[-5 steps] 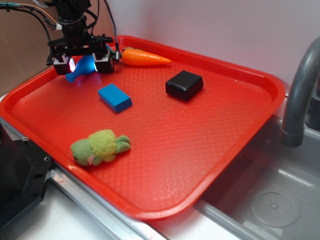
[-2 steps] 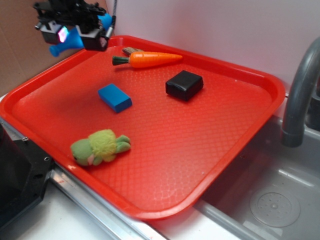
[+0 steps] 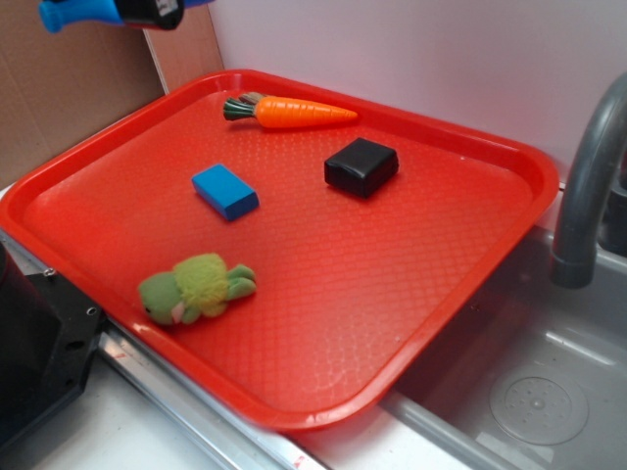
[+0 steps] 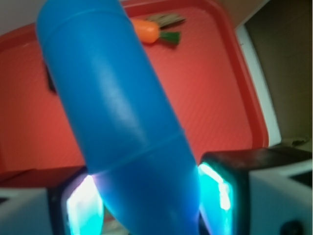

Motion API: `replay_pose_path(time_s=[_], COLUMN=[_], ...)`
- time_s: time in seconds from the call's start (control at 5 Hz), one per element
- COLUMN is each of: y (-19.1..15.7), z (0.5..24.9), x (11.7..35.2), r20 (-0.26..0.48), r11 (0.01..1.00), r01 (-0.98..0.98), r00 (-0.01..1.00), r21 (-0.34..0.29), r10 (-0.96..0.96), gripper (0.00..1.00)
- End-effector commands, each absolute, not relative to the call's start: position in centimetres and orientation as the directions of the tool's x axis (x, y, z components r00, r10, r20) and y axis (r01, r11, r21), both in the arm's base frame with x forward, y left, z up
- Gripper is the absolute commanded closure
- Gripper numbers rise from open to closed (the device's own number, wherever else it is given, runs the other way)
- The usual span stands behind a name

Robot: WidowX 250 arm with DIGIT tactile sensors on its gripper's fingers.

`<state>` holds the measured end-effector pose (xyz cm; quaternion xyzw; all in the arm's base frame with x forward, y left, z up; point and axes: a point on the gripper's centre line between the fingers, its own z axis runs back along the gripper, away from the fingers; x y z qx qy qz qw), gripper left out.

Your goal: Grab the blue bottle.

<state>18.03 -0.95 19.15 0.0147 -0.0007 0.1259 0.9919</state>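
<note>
Gripper point(image 4: 146, 196) clamps the blue bottle point(image 4: 112, 112) between its 2 glowing pads point(image 4: 215, 191), raised well above the red tray point(image 3: 509, 166). On the tray lie a toy carrot point(image 3: 294, 112), blue block point(image 3: 224, 191), black box point(image 3: 361, 165) and green plush turtle point(image 3: 196, 287).

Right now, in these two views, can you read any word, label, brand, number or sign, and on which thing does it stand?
None can be read.
Smooth bright-blue plastic bottle held in the pincer: plain surface, no label.
Flat blue rectangular block, black box-shaped block, orange plastic carrot, green plush toy: no print.
Red textured plastic tray: only an embossed pattern, no text.
</note>
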Motion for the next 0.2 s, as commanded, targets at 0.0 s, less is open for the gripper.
replay_pose_path(time_s=[0.0], y=[-2.56], z=[22.81], x=[17.01], r20=[0.077], r11=[0.99], r01=[-0.144], r00=[0.987], r21=[0.006], r10=[0.143], gripper=[1.0])
